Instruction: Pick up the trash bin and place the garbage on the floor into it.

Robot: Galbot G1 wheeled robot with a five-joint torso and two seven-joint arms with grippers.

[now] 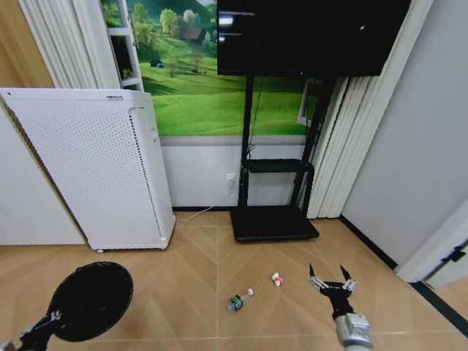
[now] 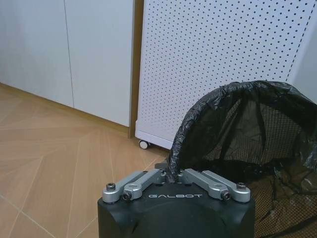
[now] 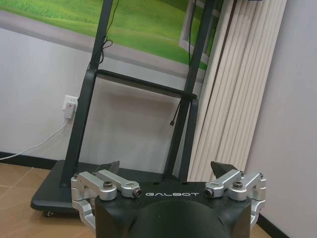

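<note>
**Ana:** Head view, nearest first: the left gripper has its fingers pinched tight on the rim of the small black round mesh trash bin, lined with a thin black plastic bag, held low at the robot's left above the wooden floor.

**Ben:** And the right gripper?

**Ana:** Spread wide, holding nothing, hovering low on the right. Just to its left lies a small red-and-white wrapper; nearer the middle lies a clear plastic bottle with a green label and white cap. Both sit on the floor, apart from the bin.

**Ben:** How will they handle?

**Ana:** I'd judge the bin light but floppy at the liner, so a grip on the stiff rim suits it. The wrapper looks soft and crushable, best pinched across its middle; the bottle may roll, so take it across its body.

**Ben:** Farther back?

**Ana:** A tall white perforated appliance and a black stand by the wall.
</note>
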